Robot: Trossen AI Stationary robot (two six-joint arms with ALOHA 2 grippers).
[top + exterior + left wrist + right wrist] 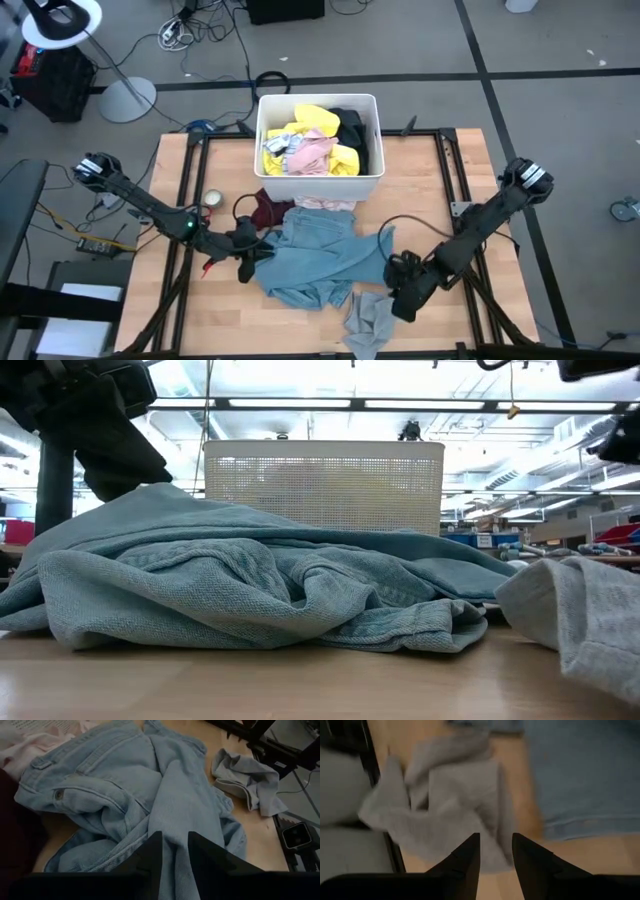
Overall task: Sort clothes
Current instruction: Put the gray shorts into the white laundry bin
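Observation:
A light blue denim garment (318, 255) lies crumpled in the middle of the table. My left gripper (244, 268) is at its left side, part open over it. A grey garment (368, 322) lies by the near edge, seen also in the right wrist view (445, 805). My right gripper (402, 298) stands open just right of and above it, its fingers (470, 855) over the cloth's edge. A maroon garment (268, 208) and a pink one (325, 205) lie in front of the bin. My left gripper hovers above the denim garment (175, 832) with nothing between its two fingers, at the garment's left side. The fingers slant down from the table's left. The whole garment lies slack on the table.
A white bin (270, 185) at the far middle holds yellow, pink and black clothes. A small round object (212, 198) sits left of the maroon garment. Black frame rails (185, 180) run along the table's sides. Bare wood shows at the near left and far right.

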